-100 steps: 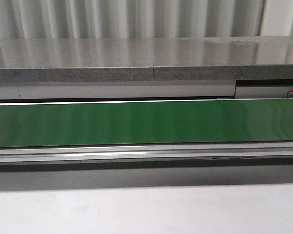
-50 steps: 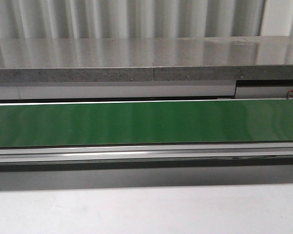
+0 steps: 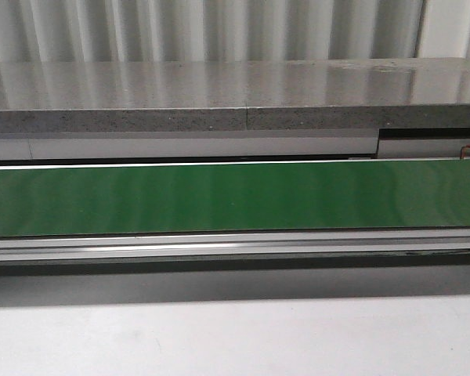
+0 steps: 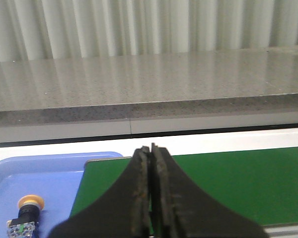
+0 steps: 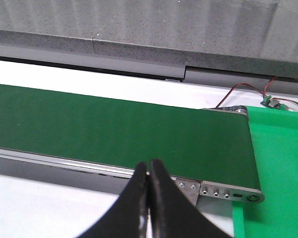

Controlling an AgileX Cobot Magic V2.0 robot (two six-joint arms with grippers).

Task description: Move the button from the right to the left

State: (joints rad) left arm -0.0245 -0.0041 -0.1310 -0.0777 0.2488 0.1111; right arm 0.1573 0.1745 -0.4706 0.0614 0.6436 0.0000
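Note:
The button [image 4: 26,214], with a yellow-orange cap, black collar and boxy block, lies in a blue tray [image 4: 44,181] at the left end of the green conveyor belt [image 4: 228,183], seen only in the left wrist view. My left gripper [image 4: 151,151] is shut and empty, above the belt's left end, to the right of the tray. My right gripper [image 5: 149,166] is shut and empty, over the belt's near rail close to its right end. Neither gripper nor the button shows in the front view.
The green belt [image 3: 235,196] runs across the front view, with a metal rail [image 3: 235,247] in front and a grey stone ledge [image 3: 235,98] behind. A green surface [image 5: 283,163] lies past the belt's right end, with red wires [image 5: 248,89] and a small board behind.

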